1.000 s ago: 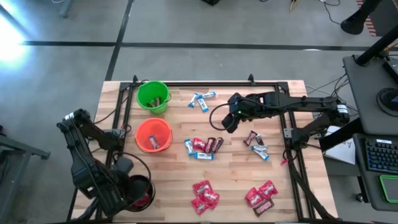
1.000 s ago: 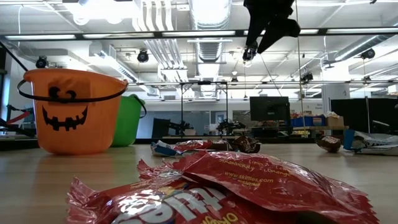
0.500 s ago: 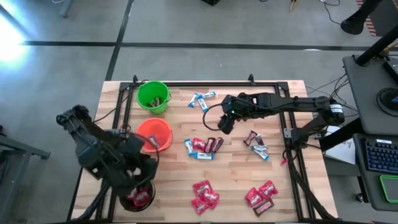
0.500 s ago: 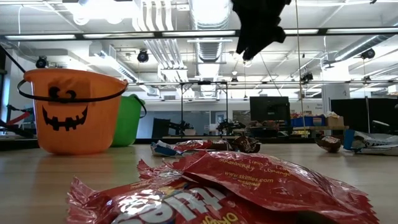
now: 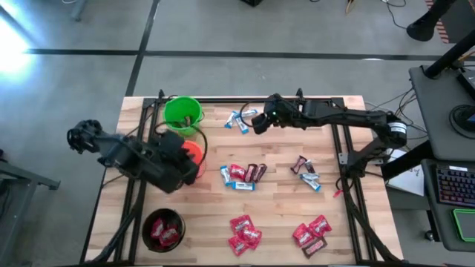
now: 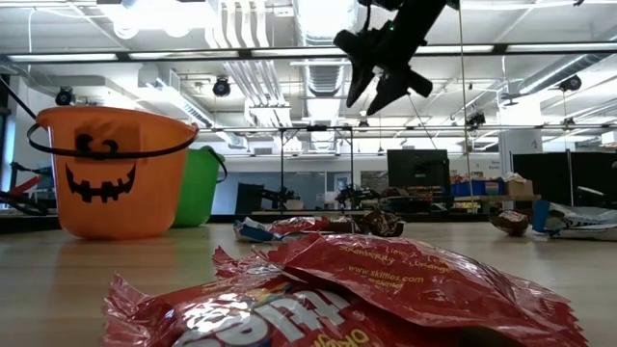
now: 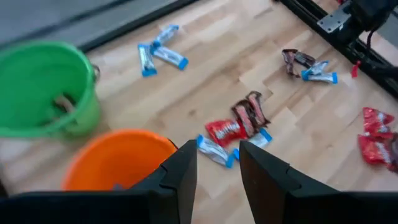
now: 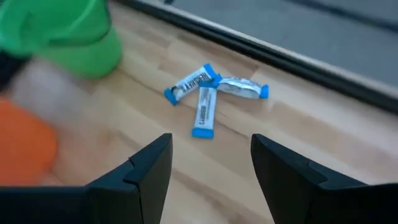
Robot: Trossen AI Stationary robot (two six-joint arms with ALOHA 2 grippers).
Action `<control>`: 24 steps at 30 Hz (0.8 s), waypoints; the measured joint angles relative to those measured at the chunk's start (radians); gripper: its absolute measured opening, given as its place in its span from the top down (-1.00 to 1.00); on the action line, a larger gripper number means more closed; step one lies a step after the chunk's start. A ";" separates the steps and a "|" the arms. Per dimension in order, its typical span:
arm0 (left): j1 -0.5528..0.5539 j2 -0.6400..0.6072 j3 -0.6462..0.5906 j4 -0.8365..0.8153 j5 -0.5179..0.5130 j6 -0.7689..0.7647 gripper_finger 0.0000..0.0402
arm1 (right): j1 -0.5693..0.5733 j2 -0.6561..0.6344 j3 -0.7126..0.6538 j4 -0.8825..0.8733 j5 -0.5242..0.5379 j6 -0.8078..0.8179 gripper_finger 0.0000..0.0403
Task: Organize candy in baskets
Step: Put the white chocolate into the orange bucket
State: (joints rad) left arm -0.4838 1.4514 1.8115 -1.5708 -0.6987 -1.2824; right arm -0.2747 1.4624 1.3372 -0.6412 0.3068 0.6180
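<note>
Three blue candies (image 8: pixel 205 93): lay on table (image 5: pixel 282 200) beside green basket (image 5: pixel 182 115), just ahead of right gripper (image 8: pixel 211 163).
Right gripper: spread, empty.
Left gripper (image 7: pixel 217 163): parted, empty, over orange basket (image 7: pixel 118 158).

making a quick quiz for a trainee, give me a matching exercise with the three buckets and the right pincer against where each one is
Things:
1. green bucket
2. orange bucket
3. black bucket
4. right pincer

Places:
A. near edge, red candy inside
B. partly under the left arm
C. above the blue-and-white candy
D. far left corner

Pairs: 1-D, 2-B, 3-A, 4-C
</note>
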 joint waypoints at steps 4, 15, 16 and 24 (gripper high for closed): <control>0.054 -0.059 0.000 0.000 -0.001 0.142 0.49 | -0.001 0.001 -0.014 -0.008 -0.004 -0.238 -0.03; 0.214 -0.259 0.000 -0.001 -0.037 0.404 0.49 | -0.076 0.012 -0.014 -0.014 -0.115 -0.600 -0.03; 0.224 -0.271 0.000 0.000 -0.037 0.424 0.49 | -0.095 0.018 -0.011 -0.027 -0.140 -0.577 -0.03; 0.282 -0.342 0.000 -0.001 -0.040 0.522 0.49 | -0.177 0.137 0.085 -0.101 -0.263 -0.562 -0.03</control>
State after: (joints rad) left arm -0.2023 1.1092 1.8111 -1.5715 -0.7392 -0.7602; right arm -0.4515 1.5998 1.4217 -0.7420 0.0440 0.0557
